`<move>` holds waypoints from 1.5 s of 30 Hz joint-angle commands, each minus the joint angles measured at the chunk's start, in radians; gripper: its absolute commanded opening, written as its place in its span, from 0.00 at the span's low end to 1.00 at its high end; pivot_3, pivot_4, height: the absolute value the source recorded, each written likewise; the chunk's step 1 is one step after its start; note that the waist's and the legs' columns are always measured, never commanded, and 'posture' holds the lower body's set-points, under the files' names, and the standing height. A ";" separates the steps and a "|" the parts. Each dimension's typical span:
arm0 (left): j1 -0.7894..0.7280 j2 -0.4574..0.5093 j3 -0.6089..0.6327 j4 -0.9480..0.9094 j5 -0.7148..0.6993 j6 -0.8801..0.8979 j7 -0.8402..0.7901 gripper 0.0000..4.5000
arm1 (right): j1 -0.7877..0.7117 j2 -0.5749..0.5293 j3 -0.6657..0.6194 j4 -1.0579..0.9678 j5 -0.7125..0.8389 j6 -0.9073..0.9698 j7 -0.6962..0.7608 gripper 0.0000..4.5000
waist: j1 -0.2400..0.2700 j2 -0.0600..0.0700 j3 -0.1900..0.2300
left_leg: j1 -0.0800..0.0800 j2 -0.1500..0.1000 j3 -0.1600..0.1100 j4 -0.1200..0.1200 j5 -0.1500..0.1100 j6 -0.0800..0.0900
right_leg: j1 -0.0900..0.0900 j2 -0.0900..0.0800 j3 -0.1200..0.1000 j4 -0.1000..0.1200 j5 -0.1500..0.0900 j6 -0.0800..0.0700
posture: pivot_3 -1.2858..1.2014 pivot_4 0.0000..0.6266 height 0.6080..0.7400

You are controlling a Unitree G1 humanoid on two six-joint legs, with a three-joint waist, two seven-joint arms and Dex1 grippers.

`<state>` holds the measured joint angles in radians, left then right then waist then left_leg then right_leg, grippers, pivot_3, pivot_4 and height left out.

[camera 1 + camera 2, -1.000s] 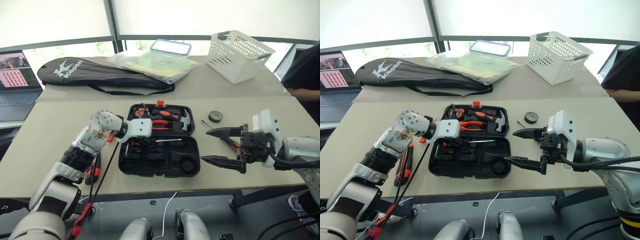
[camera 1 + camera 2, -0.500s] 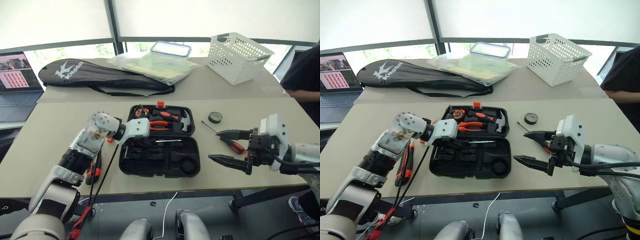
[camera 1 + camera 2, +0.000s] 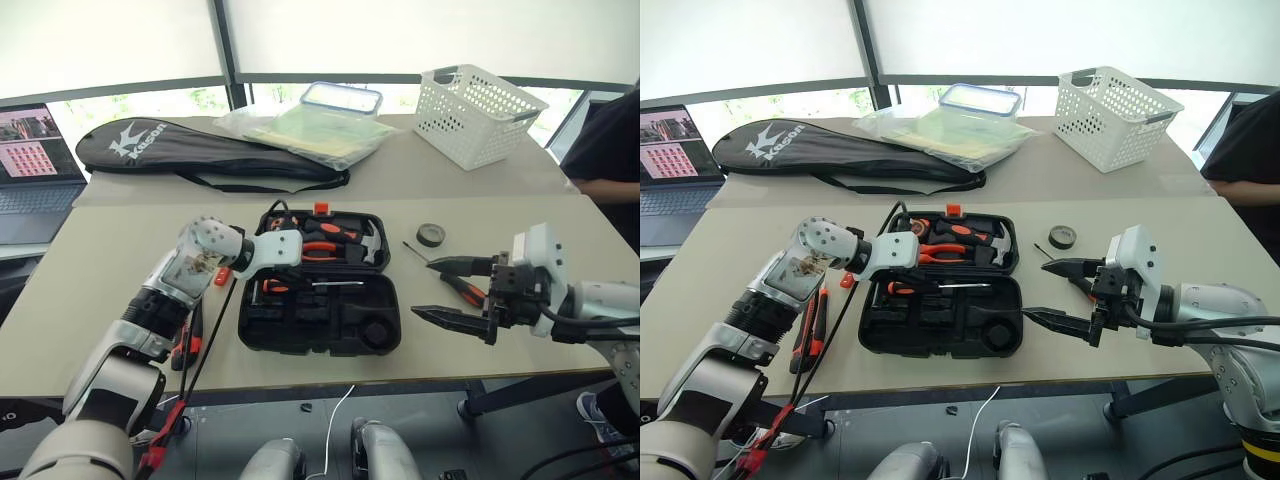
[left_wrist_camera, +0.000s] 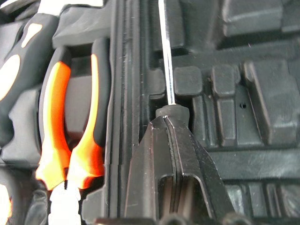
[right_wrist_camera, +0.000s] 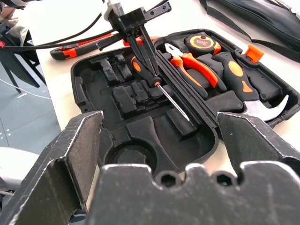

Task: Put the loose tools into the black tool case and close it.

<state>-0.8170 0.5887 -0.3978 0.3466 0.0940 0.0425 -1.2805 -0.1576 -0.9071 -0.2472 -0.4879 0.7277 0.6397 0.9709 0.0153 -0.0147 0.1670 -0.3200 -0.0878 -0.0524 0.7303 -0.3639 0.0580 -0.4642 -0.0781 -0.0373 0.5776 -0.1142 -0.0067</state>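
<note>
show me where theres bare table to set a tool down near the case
Bare table lies in front of the black tool case up to the near edge, and on the far left, between the left arm and the laptop. Crowded: right of the case, with the tape roll, a screwdriver and the open right claw.

racket bag [image 3: 200, 150] – white "kason"; tape measure [image 5: 202, 43] – "3m"

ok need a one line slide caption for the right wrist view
Left hand shut above a screwdriver in the open case, seen between the open right hand's fingers.
</note>
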 commanded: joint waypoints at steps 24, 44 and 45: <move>0.189 0.318 0.466 -0.616 -0.755 0.772 -0.157 0.99 | -0.037 -0.005 0.027 0.552 -0.297 -0.168 -0.004 1.00 | -0.018 0.001 0.001 | 0.002 -0.001 0.003 -0.001 0.000 -0.001 | 0.000 0.001 0.002 0.001 0.000 0.000 | 0.52 0.24 1.00; 0.312 0.429 0.481 -0.732 -0.796 0.754 -0.101 1.00 | -0.229 0.074 0.119 0.751 -0.377 -0.226 0.062 0.23 | -0.027 0.001 0.001 | 0.002 0.000 0.001 -0.003 0.001 -0.003 | -0.002 0.001 0.001 0.001 -0.001 -0.002 | 0.52 0.24 1.00; 0.323 0.442 0.480 -0.731 -0.793 0.749 -0.111 1.00 | -0.230 0.067 0.110 0.711 -0.357 -0.212 0.076 0.23 | -0.027 0.002 0.001 | 0.001 0.000 0.001 -0.003 0.001 -0.003 | -0.002 0.001 0.001 0.001 -0.001 -0.002 | 0.52 0.24 1.00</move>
<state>-0.4973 1.0052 0.0565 -0.3615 -0.6924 0.8085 -1.3792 -0.3714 -0.8081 -0.0766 0.3163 0.3146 0.4114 1.0197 -0.0121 -0.0131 0.1681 -0.3196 -0.0882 -0.0510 0.7274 -0.3625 0.0547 -0.4675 -0.0769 -0.0357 0.5788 -0.1150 -0.0082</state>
